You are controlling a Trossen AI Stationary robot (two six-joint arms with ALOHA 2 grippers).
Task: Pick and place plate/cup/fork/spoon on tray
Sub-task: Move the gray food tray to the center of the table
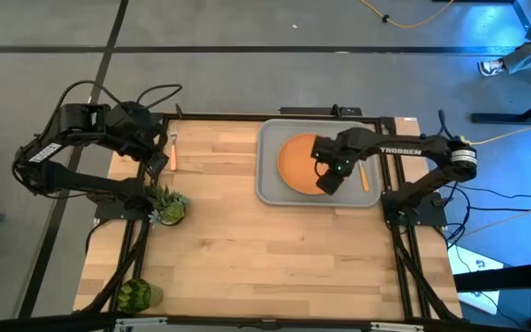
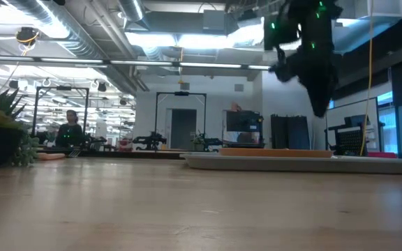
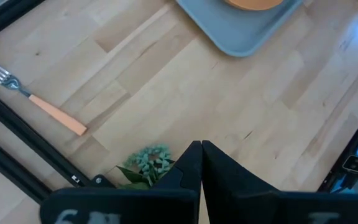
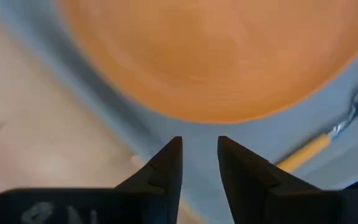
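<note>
The tray (image 1: 270, 189) sits at the far right of the table (image 1: 275, 258), with the plate (image 1: 295, 164) lying flat inside it and the spoon (image 1: 363, 175) along its right side, beside the plate. The right gripper (image 1: 328, 183) hangs above the near edge of the plate; its 2 fingers (image 4: 166, 168) stand slightly apart with nothing between them. The fork (image 1: 173, 152) lies on the bare wood at the far left, well apart from the tray. The left gripper (image 3: 201, 155) is held back near that corner, fingers pressed together and empty. The cup (image 1: 136, 295) stands at the near left corner. A potted plant (image 1: 167, 205) stands beside the left arm's base.
</note>
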